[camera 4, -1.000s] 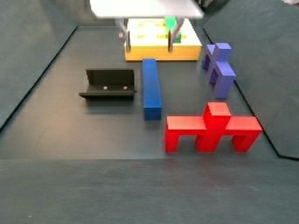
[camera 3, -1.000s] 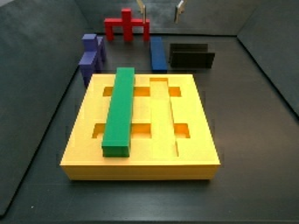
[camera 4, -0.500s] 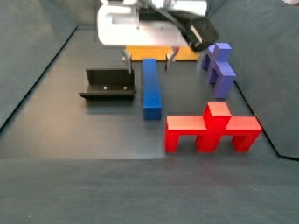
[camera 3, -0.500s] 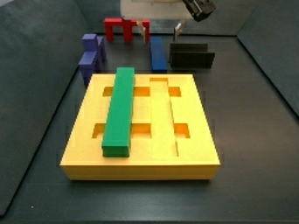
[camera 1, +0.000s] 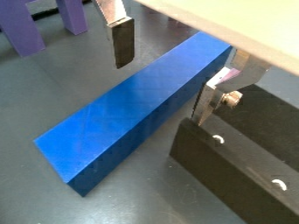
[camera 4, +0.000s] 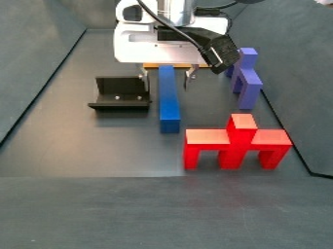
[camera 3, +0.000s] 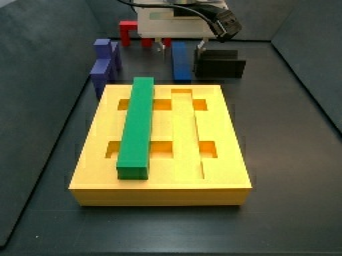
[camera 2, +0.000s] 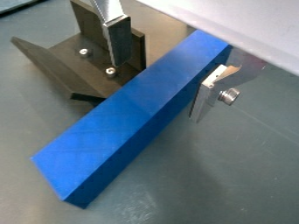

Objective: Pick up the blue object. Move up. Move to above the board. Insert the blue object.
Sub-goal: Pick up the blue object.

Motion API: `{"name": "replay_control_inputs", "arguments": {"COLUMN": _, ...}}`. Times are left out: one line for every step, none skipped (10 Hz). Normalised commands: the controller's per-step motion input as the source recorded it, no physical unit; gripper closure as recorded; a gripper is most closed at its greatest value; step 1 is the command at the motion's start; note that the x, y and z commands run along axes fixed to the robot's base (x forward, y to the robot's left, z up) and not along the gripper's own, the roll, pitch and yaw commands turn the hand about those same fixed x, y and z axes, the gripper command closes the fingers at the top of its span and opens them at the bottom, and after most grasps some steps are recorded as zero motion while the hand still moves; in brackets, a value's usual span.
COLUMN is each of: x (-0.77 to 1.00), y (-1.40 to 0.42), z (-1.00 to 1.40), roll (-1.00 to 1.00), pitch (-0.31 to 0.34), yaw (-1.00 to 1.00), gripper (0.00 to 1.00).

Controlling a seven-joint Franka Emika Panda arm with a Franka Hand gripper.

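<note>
The blue object [camera 1: 135, 109] is a long bright-blue bar lying flat on the dark floor; it also shows in the other wrist view [camera 2: 128, 114] and in both side views [camera 3: 181, 63] [camera 4: 168, 97]. My gripper [camera 1: 166, 70] [camera 2: 163, 68] is open and straddles the bar, one finger [camera 1: 121, 42] on each long side with a gap to the bar. In the side views the gripper [camera 3: 181, 47] [camera 4: 168, 71] sits low over the middle of the bar. The yellow-orange board [camera 3: 225, 160] carries a green bar [camera 3: 136, 125] in one groove.
The dark fixture [camera 3: 221, 63] [camera 4: 120, 94] [camera 2: 65, 52] [camera 1: 239, 166] stands close beside the blue bar. A purple-blue stepped block [camera 3: 102, 62] [camera 4: 243, 76] [camera 1: 24, 31] is on the bar's other side. A red piece [camera 4: 237, 144] [camera 3: 130, 30] stands beyond the bar's far end.
The gripper has come down from above and now sits low with its fingers on either side of the blue bar. The bar and the other pieces have not moved.
</note>
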Motion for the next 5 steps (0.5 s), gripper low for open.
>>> {"name": "replay_control_inputs", "arguments": {"x": 0.0, "y": -0.04, "z": -0.13, "roll": 0.0, "pitch": -0.041, "yaw": 0.0, "gripper": 0.0}}
{"name": "replay_control_inputs", "arguments": {"x": 0.0, "y": 0.0, "z": -0.12, "roll": 0.0, "pitch": -0.023, "yaw": 0.0, "gripper": 0.0}}
{"name": "replay_control_inputs", "arguments": {"x": -0.08, "y": 0.15, "z": -0.1, "roll": -0.02, "pitch": -0.014, "yaw": 0.0, "gripper": 0.0}}
{"name": "replay_control_inputs", "arguments": {"x": -0.06, "y": 0.14, "z": -0.16, "roll": -0.01, "pitch": -0.039, "yaw": -0.04, "gripper": 0.0}}
{"name": "replay_control_inputs", "arguments": {"x": -0.03, "y": 0.1, "z": -0.08, "roll": 0.0, "pitch": -0.003, "yaw": -0.03, "gripper": 0.0}}
